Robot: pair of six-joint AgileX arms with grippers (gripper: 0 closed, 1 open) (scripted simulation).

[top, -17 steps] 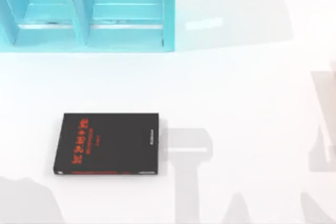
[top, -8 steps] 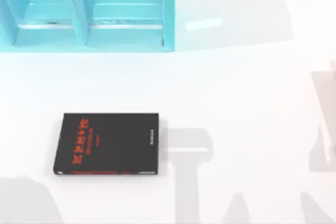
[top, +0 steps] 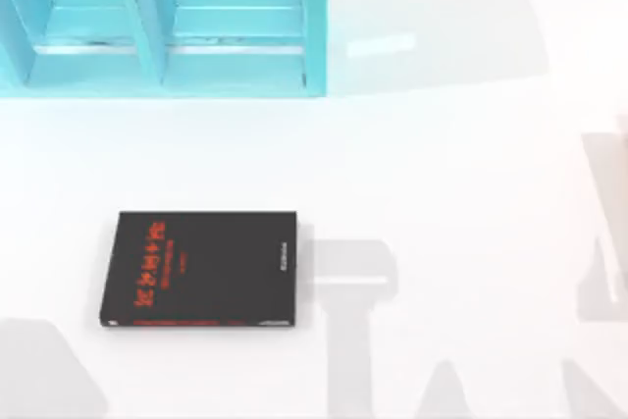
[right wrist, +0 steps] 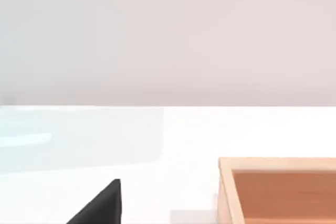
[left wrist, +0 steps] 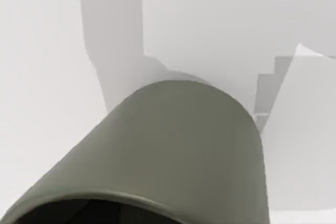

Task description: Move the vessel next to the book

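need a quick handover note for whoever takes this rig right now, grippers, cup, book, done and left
Left gripper: its fingers can't be made out. The grey-olive cup sits close under the left wrist camera, over the white table.
Right gripper: can't be judged. The right wrist view takes in a black fingertip of the gripper and a wooden box.
Book: flat at the table's left front, cover up, in front of the turquoise shelf.
Done: nothing confirmed; the cup isn't beside the book.
Left: set the cup down upright next to the book.
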